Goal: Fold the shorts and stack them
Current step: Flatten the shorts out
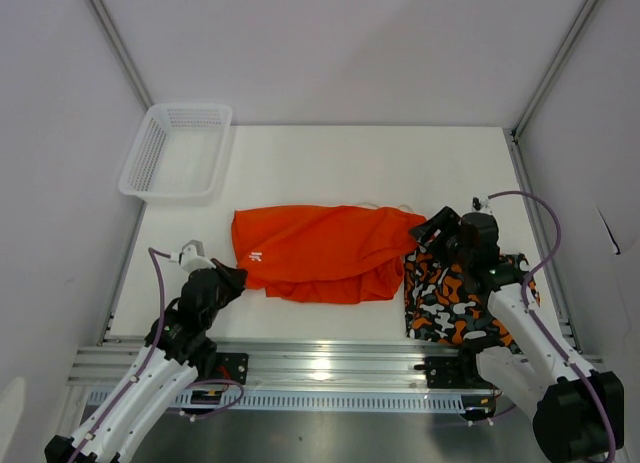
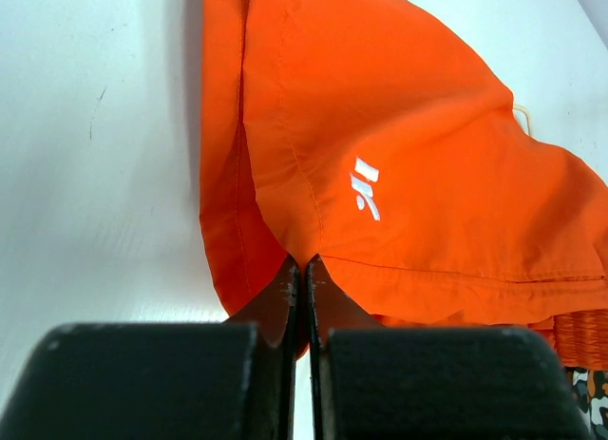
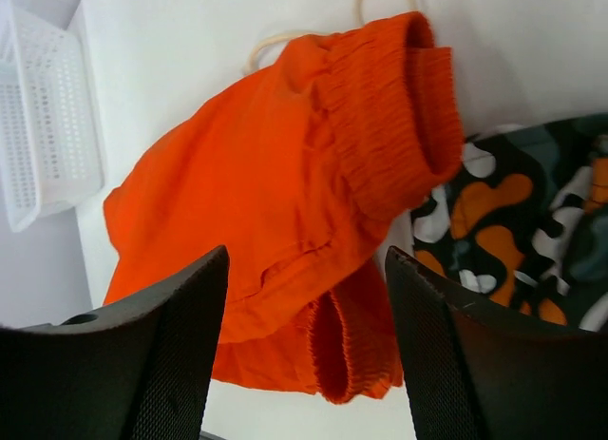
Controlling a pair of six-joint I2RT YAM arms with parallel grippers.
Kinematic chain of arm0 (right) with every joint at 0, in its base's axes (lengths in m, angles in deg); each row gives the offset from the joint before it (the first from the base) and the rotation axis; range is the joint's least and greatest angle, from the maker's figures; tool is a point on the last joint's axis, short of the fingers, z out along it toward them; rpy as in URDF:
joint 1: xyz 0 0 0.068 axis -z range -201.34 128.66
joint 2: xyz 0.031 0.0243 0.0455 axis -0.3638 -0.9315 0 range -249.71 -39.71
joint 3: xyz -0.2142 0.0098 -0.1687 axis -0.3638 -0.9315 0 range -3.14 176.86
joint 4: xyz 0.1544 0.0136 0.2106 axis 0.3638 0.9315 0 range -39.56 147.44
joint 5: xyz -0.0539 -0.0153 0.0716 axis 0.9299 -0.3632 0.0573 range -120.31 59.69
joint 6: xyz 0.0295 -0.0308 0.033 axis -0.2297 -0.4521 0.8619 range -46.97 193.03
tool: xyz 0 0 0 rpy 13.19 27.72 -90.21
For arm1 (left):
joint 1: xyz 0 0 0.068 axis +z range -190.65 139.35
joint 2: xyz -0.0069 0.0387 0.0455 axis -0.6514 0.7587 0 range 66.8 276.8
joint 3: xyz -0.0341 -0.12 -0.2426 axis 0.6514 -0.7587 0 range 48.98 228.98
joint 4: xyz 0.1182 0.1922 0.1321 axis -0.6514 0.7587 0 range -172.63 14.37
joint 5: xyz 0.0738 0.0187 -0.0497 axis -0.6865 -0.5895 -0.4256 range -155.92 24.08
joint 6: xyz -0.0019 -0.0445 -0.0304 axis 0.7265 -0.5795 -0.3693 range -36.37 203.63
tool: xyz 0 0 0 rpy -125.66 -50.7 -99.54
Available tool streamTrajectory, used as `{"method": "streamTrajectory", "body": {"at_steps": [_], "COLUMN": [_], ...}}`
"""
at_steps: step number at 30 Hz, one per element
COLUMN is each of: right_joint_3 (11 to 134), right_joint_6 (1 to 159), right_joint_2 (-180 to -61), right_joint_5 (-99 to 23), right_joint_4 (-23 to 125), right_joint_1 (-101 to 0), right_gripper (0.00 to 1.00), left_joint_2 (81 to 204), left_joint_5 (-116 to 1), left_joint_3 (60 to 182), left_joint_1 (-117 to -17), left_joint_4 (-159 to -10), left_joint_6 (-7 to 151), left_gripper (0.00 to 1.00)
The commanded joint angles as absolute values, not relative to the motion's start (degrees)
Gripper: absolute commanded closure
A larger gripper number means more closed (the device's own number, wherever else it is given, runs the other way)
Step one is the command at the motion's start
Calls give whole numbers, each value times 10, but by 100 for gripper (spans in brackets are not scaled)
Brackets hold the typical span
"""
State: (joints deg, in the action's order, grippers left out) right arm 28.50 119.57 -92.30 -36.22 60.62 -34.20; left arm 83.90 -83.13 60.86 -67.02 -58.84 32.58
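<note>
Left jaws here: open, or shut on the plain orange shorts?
Shut on the plain orange fabric shorts. In the left wrist view the left gripper's jaws stand pressed together with the shorts' hem corner pinched between them.

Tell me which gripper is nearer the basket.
Left. The left gripper pinches the orange shorts on the basket side; the right gripper hangs open at the far waistband end.

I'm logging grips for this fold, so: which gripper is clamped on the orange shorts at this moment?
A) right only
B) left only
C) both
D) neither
B: the left gripper is shut on the hem of the orange shorts, while the right gripper stands open over their waistband, gripping nothing.
</note>
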Motion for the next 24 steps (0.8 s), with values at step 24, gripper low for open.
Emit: {"method": "streamTrajectory", "body": {"at_steps": [24], "right_joint_3": [275], "right_joint_6": [1253], "right_joint_2": [-1027], "right_joint_5": [-270], "right_joint_4": [523], "right_joint_1": [-333], "right_gripper": [45], "left_joint_2": [831], "left_joint_5": [-838], "left_joint_3": [615], "left_joint_1": [-665], "left_joint_4": [-582], "left_joint_6": [327], "left_gripper": [100]}}
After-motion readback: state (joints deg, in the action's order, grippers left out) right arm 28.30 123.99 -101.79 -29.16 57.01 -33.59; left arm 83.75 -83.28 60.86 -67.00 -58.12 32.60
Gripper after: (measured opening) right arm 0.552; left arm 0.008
